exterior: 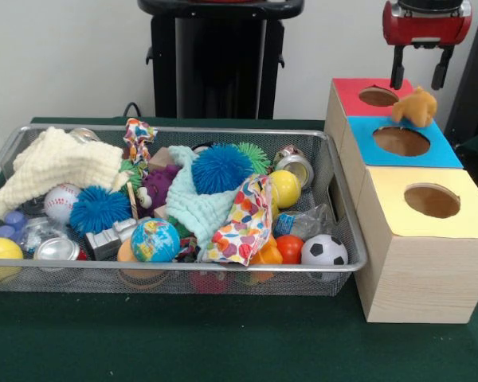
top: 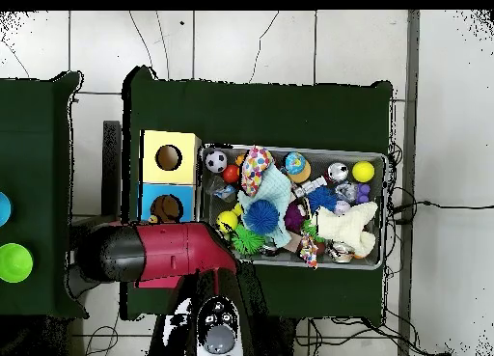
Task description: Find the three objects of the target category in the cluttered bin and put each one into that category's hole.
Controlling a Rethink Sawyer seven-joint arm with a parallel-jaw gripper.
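the red and black gripper [exterior: 420, 78] hangs up high at the back, over the row of three wooden boxes. its two black fingers [exterior: 397, 70] are spread apart and hold nothing. just below them an orange-brown furry toy [exterior: 415, 107] sits at the back edge of the blue-topped box [exterior: 366, 135], right beside its round dark hole [exterior: 401, 141]. it looks like it may be resting on the rim of the hole, but it is hard to tell if it touches the box or is in the air. from above, the toy [top: 170, 209] shows as a brown spot on the blue top, and the red arm [top: 159, 252] covers the red-topped box [exterior: 346, 89] next to it. the yellow-topped box [exterior: 398, 187] stands closest to the camera in the front view.

the silver wire bin [exterior: 346, 239] sits beside the boxes on the green table [exterior: 223, 342]. it is full of things: a blue spiky ball [exterior: 221, 168], a second blue spiky ball [exterior: 99, 209], a small globe ball [exterior: 154, 240], a soccer ball [exterior: 324, 251], a baseball [exterior: 61, 202], a pale yellow cloth [exterior: 56, 163] and a mint green cloth [exterior: 203, 208].
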